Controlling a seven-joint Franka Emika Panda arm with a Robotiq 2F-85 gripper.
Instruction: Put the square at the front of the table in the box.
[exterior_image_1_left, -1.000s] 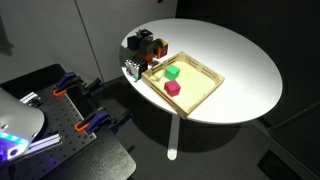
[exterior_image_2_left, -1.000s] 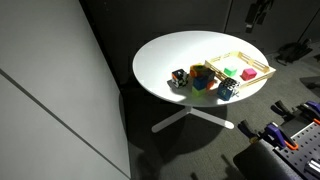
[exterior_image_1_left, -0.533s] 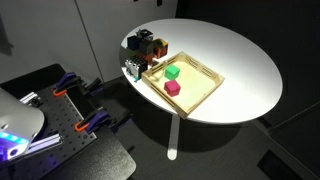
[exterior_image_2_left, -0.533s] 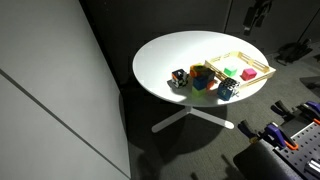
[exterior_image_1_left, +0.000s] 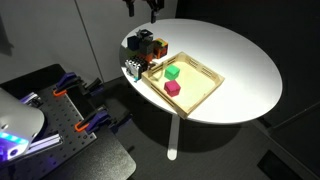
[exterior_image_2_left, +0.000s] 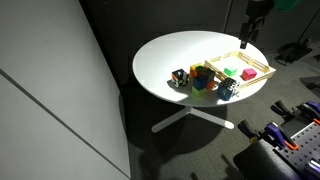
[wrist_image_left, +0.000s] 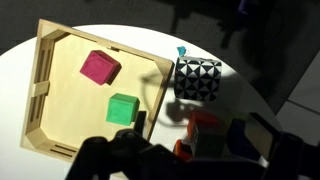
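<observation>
The square (wrist_image_left: 198, 78), a black-and-white patterned cube with a teal hint, sits on the white table just outside the box's rim. It also shows in both exterior views (exterior_image_1_left: 132, 70) (exterior_image_2_left: 226, 90), at the table's edge. The box (wrist_image_left: 45, 70) is a shallow light-wood tray, seen in both exterior views (exterior_image_1_left: 204, 67) (exterior_image_2_left: 255, 62). It holds a pink cube (wrist_image_left: 100, 68) and a green cube (wrist_image_left: 122, 108). My gripper (wrist_image_left: 185, 155) is open and empty, high above the box's edge and the cubes beside it in both exterior views (exterior_image_1_left: 140, 8) (exterior_image_2_left: 250, 30).
A cluster of dark and orange cubes (exterior_image_1_left: 147, 45) (exterior_image_2_left: 198, 78) stands beside the box and next to the square; a red-orange one (wrist_image_left: 200, 130) shows near my fingers. The round table (exterior_image_1_left: 240, 60) drops off close to the square. Clamps and equipment (exterior_image_1_left: 75, 95) lie below.
My gripper has come down into view at the top of both exterior views. The cubes and the box have not moved.
</observation>
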